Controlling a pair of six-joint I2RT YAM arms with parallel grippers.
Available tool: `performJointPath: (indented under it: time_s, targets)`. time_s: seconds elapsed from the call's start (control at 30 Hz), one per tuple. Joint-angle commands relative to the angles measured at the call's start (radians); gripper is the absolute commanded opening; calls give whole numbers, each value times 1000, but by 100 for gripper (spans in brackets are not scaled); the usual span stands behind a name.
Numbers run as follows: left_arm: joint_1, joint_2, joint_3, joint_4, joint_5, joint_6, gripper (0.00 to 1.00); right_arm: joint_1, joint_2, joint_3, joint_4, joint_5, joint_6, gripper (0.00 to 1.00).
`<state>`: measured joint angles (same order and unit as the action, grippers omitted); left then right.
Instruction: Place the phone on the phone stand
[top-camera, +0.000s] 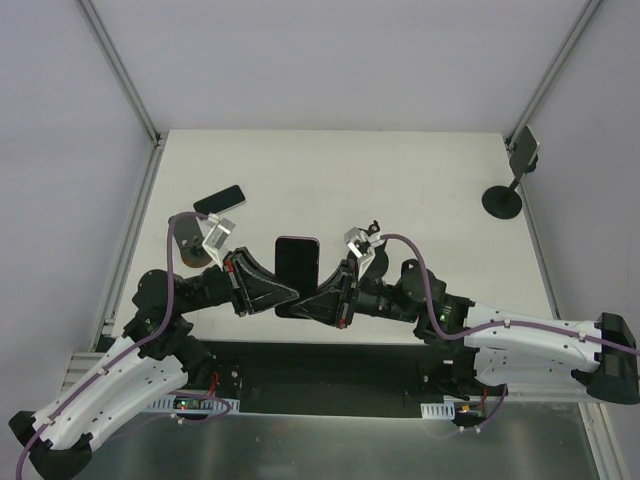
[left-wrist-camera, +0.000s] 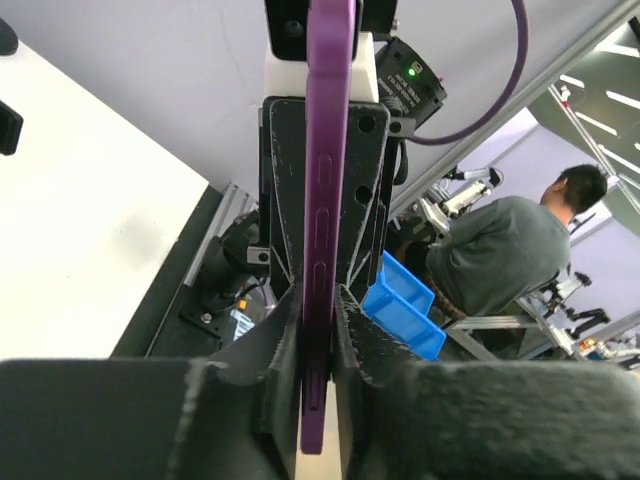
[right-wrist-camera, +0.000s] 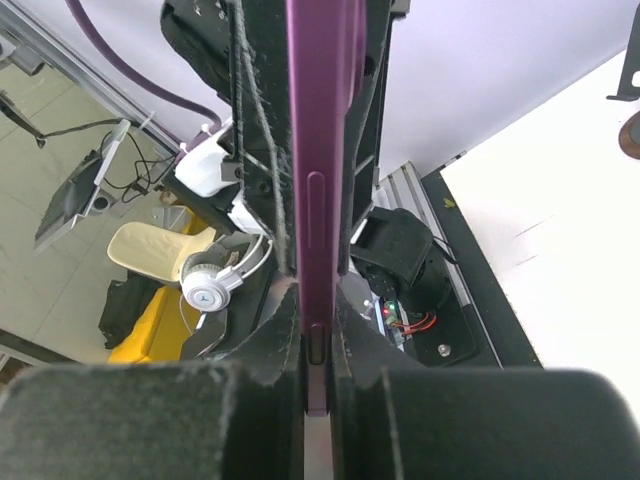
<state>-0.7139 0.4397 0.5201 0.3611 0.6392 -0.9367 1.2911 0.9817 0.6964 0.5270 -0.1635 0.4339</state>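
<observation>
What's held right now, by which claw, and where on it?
The phone, held by both claws: the left claw clamps its left long edge, the right claw its right long edge, both toward its near end.

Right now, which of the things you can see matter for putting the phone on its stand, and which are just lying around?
Belongs to the job:
- phone, clamped between left gripper and right gripper
- phone stand, far right of the table

Just lying about:
- black slab near the left arm
- blue bins off the table
- white headphones off the table
</observation>
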Motion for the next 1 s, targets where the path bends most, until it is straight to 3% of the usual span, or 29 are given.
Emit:
performJointPath:
  time_s: [0.0,0.03,0.07,0.13,0.17,0.27,0.3,0.37,0.47,0.6,0.67,0.83,0.87,0.93,0.97]
  targets:
    - [-2,5,95,-124,-45,4,28,5,-14,-18,94,-64,-37,0]
    - [-2,5,119,-190,-59,44,40,7,-21,-24,94,-67,-37,0]
    - [-2,7,165,-239,-71,65,61,7,-31,-26,93,-83,-40,0]
    - [-2,20,217,-323,-70,113,70,4,-40,-18,56,-123,-50,0]
    - [-4,31,236,-335,-61,124,71,5,-44,-12,44,-137,-61,0]
    - [-2,106,305,-353,51,150,48,5,-55,0,7,-156,-70,1]
    - [-2,128,322,-355,91,153,31,5,-58,-1,1,-148,-72,0]
    - [-2,187,353,-355,174,154,21,5,-64,-3,-13,-139,-76,0]
    - [-2,226,359,-356,214,151,19,5,-66,-3,-18,-133,-78,0]
    - [-2,222,359,-356,197,159,29,5,-58,6,-22,-143,-76,0]
    - [-4,223,368,-355,203,165,27,5,-54,8,-25,-143,-78,0]
    - [-2,220,379,-355,206,187,0,5,-40,23,-47,-149,-83,0]
    - [-2,215,379,-355,205,190,0,5,-38,28,-59,-145,-86,0]
    - [-2,196,370,-356,166,199,0,5,-41,44,-131,-96,-96,15]
    - [-2,183,368,-356,140,206,0,5,-46,52,-175,-64,-118,28]
